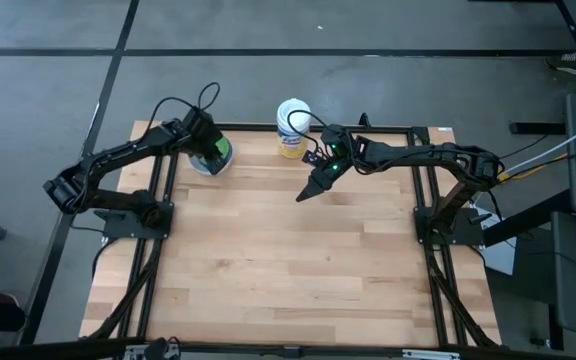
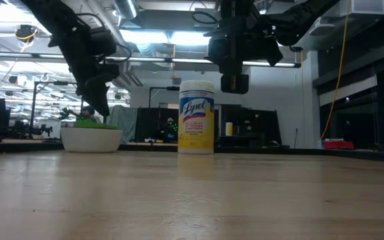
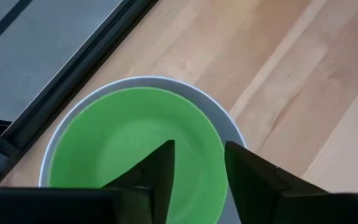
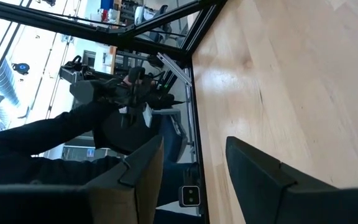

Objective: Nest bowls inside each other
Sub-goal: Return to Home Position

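A green bowl sits nested inside a white bowl at the table's far left; the white bowl rests by its base on the wood. My left gripper hangs open just above the green bowl's inside, slanting down, and I see no touch. My right gripper hovers open over the table's far middle, well clear of the wood, with nothing between its fingers.
A tall white cylindrical container with a yellow label stands upright at the far edge between the two arms. Black frame rails run along the table's sides. Bare wood spreads over the middle and near part of the table.
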Action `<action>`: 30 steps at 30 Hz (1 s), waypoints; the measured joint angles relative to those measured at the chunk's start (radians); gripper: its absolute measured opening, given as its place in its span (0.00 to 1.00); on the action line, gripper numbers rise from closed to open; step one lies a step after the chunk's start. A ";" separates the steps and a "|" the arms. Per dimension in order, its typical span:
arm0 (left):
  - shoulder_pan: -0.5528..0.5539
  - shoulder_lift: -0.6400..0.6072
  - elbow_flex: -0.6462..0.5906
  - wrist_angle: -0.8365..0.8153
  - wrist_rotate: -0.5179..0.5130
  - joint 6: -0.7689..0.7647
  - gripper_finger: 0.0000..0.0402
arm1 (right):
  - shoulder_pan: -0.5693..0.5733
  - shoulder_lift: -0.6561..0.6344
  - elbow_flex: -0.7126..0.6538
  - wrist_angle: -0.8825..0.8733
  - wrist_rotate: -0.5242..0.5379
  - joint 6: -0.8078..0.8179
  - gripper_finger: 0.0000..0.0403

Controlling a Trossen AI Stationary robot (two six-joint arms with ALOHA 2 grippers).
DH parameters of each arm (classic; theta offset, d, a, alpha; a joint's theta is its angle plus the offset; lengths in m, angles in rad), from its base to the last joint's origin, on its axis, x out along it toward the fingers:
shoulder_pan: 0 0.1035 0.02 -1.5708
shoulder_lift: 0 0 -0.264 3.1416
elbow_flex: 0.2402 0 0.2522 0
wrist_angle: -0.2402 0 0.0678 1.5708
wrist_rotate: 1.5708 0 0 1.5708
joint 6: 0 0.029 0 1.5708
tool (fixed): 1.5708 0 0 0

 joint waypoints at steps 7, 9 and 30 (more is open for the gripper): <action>0.007 0.000 0.000 0.006 0.021 -0.007 0.36 | 0.000 0.000 0.000 0.000 0.000 0.000 0.46; 0.007 0.000 0.000 0.015 0.033 -0.030 0.36 | 0.000 0.000 0.000 0.000 0.000 -0.001 0.46; -0.330 -0.302 0.380 0.439 0.134 -0.481 0.35 | 0.001 -0.224 0.226 0.123 0.217 -0.242 0.41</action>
